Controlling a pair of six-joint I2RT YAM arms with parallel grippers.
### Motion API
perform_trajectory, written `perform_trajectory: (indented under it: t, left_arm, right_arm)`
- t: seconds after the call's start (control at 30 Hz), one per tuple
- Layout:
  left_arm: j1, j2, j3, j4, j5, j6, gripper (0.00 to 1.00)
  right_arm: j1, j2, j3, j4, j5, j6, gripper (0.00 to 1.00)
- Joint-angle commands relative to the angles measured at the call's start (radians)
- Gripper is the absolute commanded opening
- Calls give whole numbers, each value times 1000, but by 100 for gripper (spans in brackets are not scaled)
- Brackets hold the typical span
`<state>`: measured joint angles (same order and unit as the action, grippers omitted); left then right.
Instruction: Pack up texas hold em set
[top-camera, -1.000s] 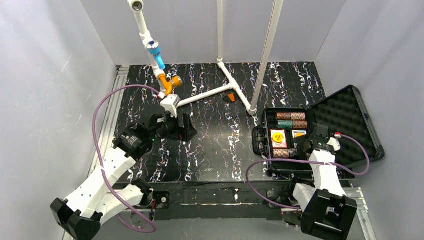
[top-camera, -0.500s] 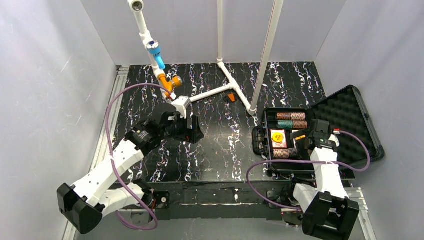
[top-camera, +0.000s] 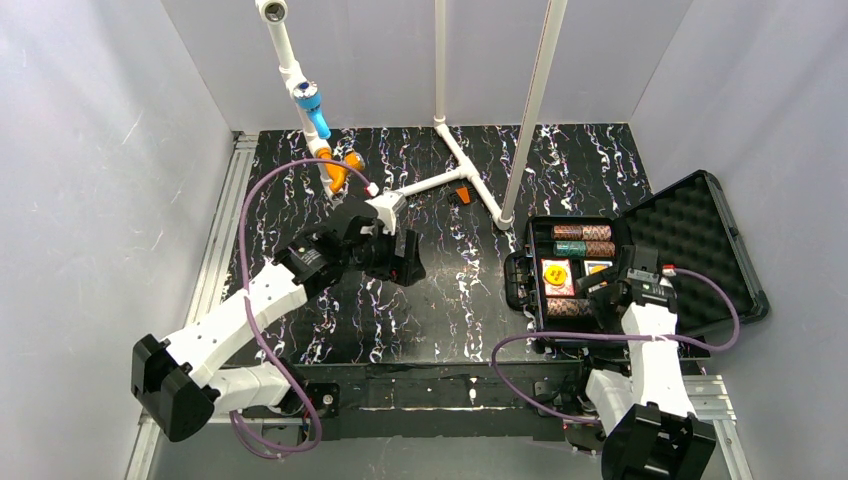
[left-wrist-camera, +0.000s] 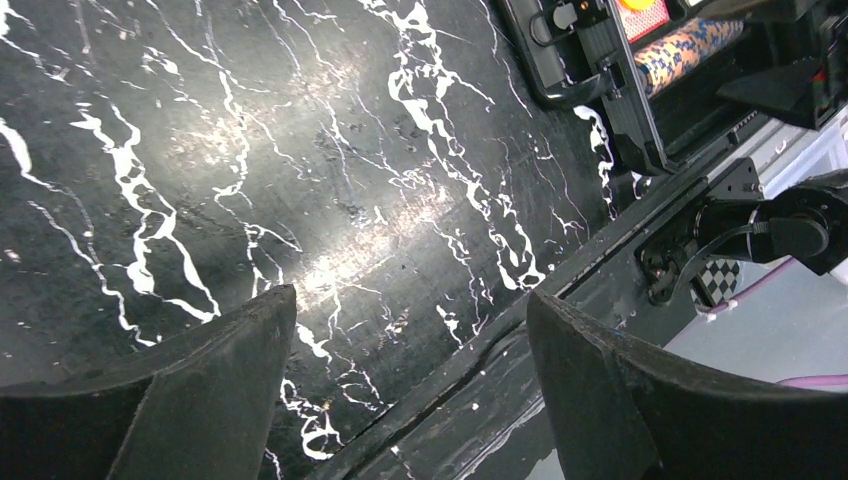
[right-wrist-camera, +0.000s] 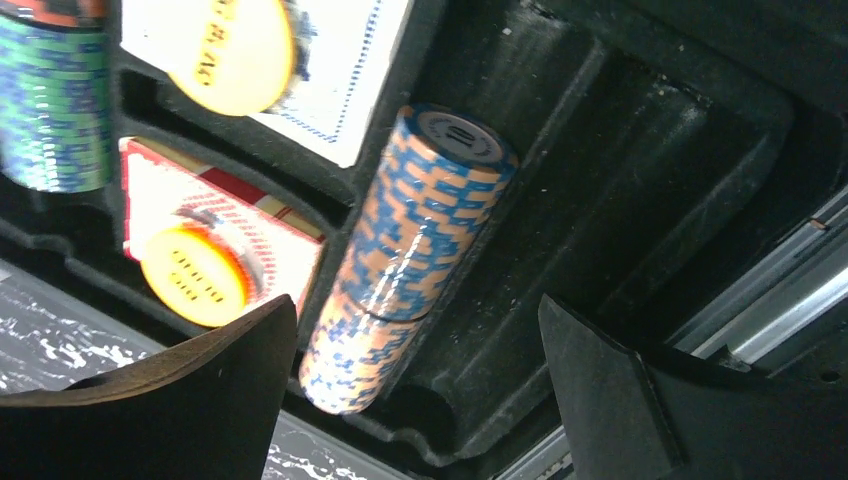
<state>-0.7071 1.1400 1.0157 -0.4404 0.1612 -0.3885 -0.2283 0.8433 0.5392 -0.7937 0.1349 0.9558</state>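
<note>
The right claw (right-wrist-camera: 415, 305) stands with its jaws spread wide and grips nothing. One second earlier it was only partly open, and its wrist has since drawn back slightly toward the arm's base. Directly beneath the gap between its fingers, a short cylindrical stack of reddish-brown and blue poker chips (right-wrist-camera: 410, 250) lies on its side in the trough of the black rectangular foam-lined plastic case (top-camera: 690, 240) nearest this claw; neither finger is closed on it. Beyond the left finger, one slot further from the claw, lie two small card decks: the red-backed deck with a round yellow button on it and, past it, the white deck with a blue border (right-wrist-camera: 340, 80). The teal poker chip stack (right-wrist-camera: 50, 100) lies at the far left of this claw's view. The left claw (left-wrist-camera: 410, 295) is likewise spread wide and empty, hovering over the black white-veined table top (left-wrist-camera: 250, 150). Since the earlier frame it has travelled away from the white pipe frame with blue and orange fittings (top-camera: 316, 112) toward the case, whose handled front edge lies ahead and to the right of its fingers.
</note>
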Motion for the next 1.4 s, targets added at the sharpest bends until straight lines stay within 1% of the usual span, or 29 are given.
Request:
perform_trajectory:
  t: [0.0,0.2,0.4,0.5,0.6,0.83,0.9,1.1,1.2,1.37]
  left_arm:
    - [-45,25,38,28,-8,-20,83]
    - [-108,119,73,72,-41,-65,83]
    - [-148,278,160,104,-78,-131,80]
    - [-171,362,216,111,-84,-144,80]
    - [-193,445,273,119,-89,-158,80]
    - [-216,631,411,138,-134,-189,80]
    - [-224,683,456,138,-146,-191,80]
    - [-252,836,607,139,-202,-185,78]
    - [-265,905,687,137,-209,-156,77]
    - [-269,994,777,130,-214,-128,77]
  right_arm:
    - [7,17,144,-30,-3,-96,98]
    - [30,48,272,-7,-62,-188,98]
    - [58,75,429,0,-124,-251,98]
    - [77,81,486,28,-218,-265,98]
    - [96,87,551,36,-267,-265,98]
    - [140,103,730,-14,-263,-257,98]
    - [154,96,758,-24,-260,-250,98]
    - [193,64,793,-25,-280,-223,98]
    - [216,47,802,-28,-287,-219,98]
    - [268,18,843,-67,-248,-221,98]
